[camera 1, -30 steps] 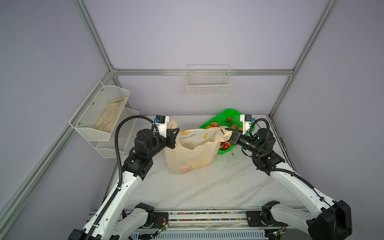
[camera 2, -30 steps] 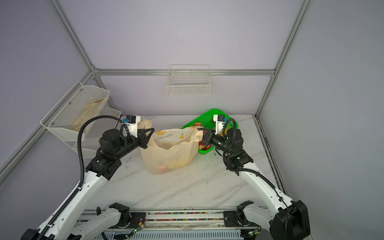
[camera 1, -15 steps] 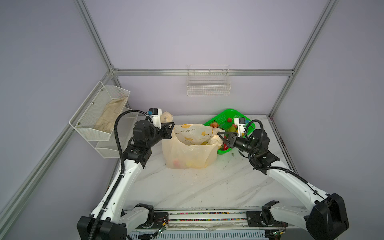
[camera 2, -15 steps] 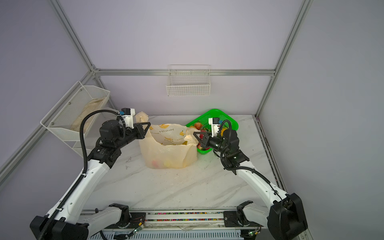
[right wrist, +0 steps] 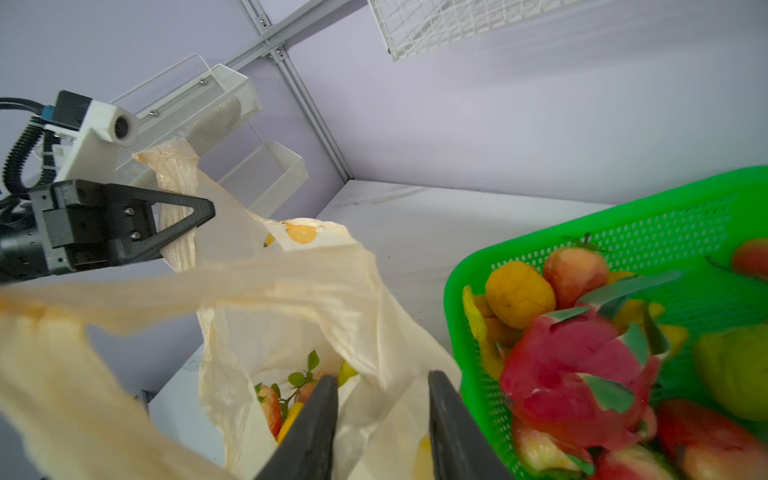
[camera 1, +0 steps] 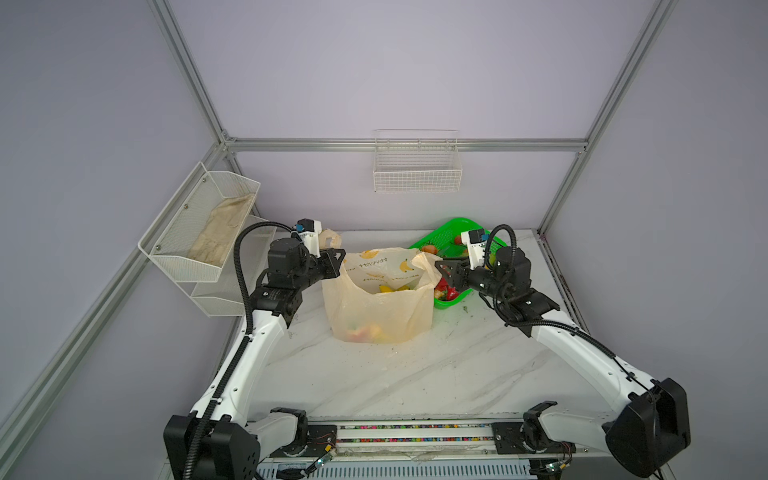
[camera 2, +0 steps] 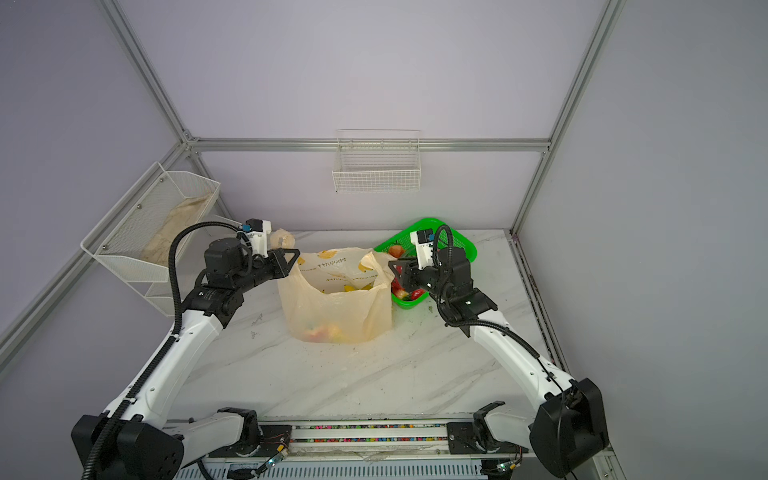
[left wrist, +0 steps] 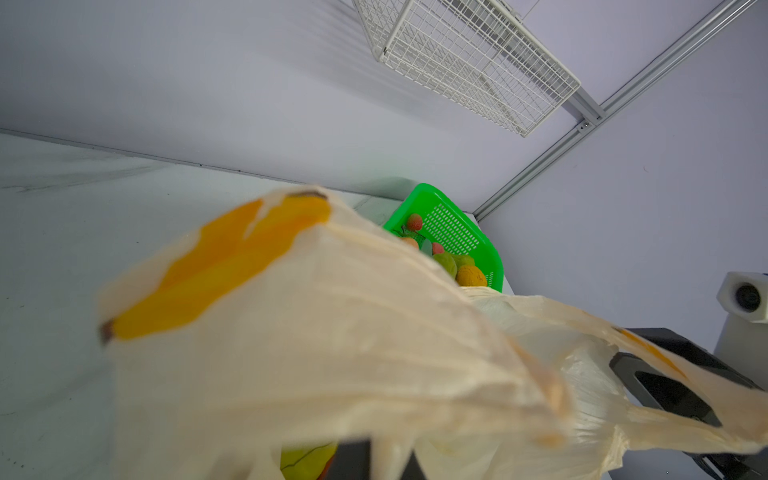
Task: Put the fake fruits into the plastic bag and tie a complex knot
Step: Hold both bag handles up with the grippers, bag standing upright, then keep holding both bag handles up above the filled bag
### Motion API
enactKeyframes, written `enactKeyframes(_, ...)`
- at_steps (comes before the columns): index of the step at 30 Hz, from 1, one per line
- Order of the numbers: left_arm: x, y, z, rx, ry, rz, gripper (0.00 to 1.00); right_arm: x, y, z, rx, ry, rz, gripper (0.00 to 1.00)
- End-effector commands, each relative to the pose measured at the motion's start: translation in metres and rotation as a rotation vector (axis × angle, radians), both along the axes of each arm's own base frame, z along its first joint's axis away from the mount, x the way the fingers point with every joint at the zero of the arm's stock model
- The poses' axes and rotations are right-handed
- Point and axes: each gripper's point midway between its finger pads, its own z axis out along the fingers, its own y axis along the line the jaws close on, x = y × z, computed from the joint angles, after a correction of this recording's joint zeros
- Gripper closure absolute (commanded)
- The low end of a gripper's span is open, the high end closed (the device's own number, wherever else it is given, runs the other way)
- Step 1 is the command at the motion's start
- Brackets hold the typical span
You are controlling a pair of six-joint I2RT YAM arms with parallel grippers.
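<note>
In both top views a thin cream bag (camera 1: 378, 307) printed with yellow bananas stands just below the centre of the frame on a white marbled table (camera 1: 415, 374), its mouth open upward. Fruits (camera 1: 392, 287) lie inside: yellow ones show through the mouth, reddish ones through the film at the bottom.

The left gripper (camera 1: 338, 259), at the bag's upper left corner, is clamped on the bag's handle (right wrist: 174, 166); the right wrist view shows the plastic pinched between its closed tips. The right gripper (camera 1: 440, 268) sits at the bag's right rim. In the right wrist view its two fingers (right wrist: 311, 428) stand apart with nothing pinched, only loose film beyond them.

Just right of the bag, a green basket (camera 1: 457, 220) holds more fruit, including a pink dragon fruit (right wrist: 573, 357). Filling looks unfinished, and no knot is tied.

To do this step well, the left gripper should hold the handle high and taut so the mouth stays wide. The right gripper should draw clear of the flimsy rim without snagging it. It can then take one fruit squarely from the basket and release it directly over the opening.
</note>
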Motion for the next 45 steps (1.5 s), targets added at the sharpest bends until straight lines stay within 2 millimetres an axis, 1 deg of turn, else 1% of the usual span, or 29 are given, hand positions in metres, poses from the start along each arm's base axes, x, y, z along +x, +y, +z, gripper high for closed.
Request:
enactKeyframes(1,-0.004,-0.004,0.04,-0.035,-0.103,-0.032,1.0,-0.012,-0.012,0.032,-0.101,-0.17,-0.012,0.5)
enactKeyframes(5,-0.005,-0.007,0.041,-0.043,-0.102,-0.048,1.0,-0.039,-0.003,0.051,-0.06,-0.235,0.106,0.45)
enactKeyframes(12,-0.007,-0.008,0.043,-0.049,-0.108,-0.054,1.0,-0.083,0.01,0.064,-0.033,-0.318,0.263,0.41)
enactKeyframes(15,-0.007,-0.009,0.044,-0.052,-0.11,-0.062,1.0,-0.086,0.02,0.061,-0.062,-0.326,0.275,0.36)
enactKeyframes(21,-0.007,-0.01,0.043,-0.055,-0.11,-0.067,1.0,-0.073,0.047,0.049,-0.115,-0.326,0.289,0.35)
enactKeyframes(23,-0.008,-0.01,0.043,-0.056,-0.109,-0.069,1.0,-0.069,0.056,0.048,-0.116,-0.33,0.307,0.38)
enactKeyframes(24,-0.007,-0.01,0.044,-0.056,-0.11,-0.068,1.0,-0.068,0.061,0.05,-0.11,-0.334,0.315,0.41)
enactKeyframes(26,-0.008,-0.01,0.043,-0.056,-0.109,-0.069,1.0,-0.065,0.068,0.052,-0.095,-0.342,0.325,0.52)
enactKeyframes(27,-0.008,-0.01,0.044,-0.055,-0.112,-0.07,1.0,-0.065,0.07,0.054,-0.087,-0.344,0.33,0.6)
enactKeyframes(28,-0.008,-0.01,0.044,-0.055,-0.111,-0.07,1.0,-0.064,0.07,0.056,-0.076,-0.347,0.329,0.68)
enactKeyframes(31,-0.009,-0.011,0.046,-0.057,-0.116,-0.072,1.0,-0.069,0.066,0.069,-0.035,-0.365,0.315,0.86)
enactKeyframes(33,-0.01,-0.011,0.048,-0.06,-0.122,-0.076,1.0,-0.078,0.059,0.086,0.008,-0.387,0.305,0.96)
enactKeyframes(34,-0.011,-0.011,0.05,-0.062,-0.127,-0.08,1.0,-0.083,0.054,0.095,0.034,-0.393,0.291,1.0)
enactKeyframes(37,-0.016,-0.012,0.061,-0.071,-0.152,-0.095,1.0,-0.099,0.039,0.124,0.108,-0.421,0.267,1.0)
enactKeyframes(40,-0.022,-0.012,0.075,-0.093,-0.182,-0.116,1.0,-0.103,0.023,0.143,0.165,-0.415,0.2,1.0)
enactKeyframes(43,-0.028,-0.014,0.091,-0.118,-0.21,-0.14,1.0,-0.101,0.011,0.152,0.199,-0.4,0.13,1.0)
enactKeyframes(45,-0.031,-0.018,0.1,-0.14,-0.229,-0.163,1.0,-0.096,0.006,0.154,0.211,-0.388,0.086,1.0)
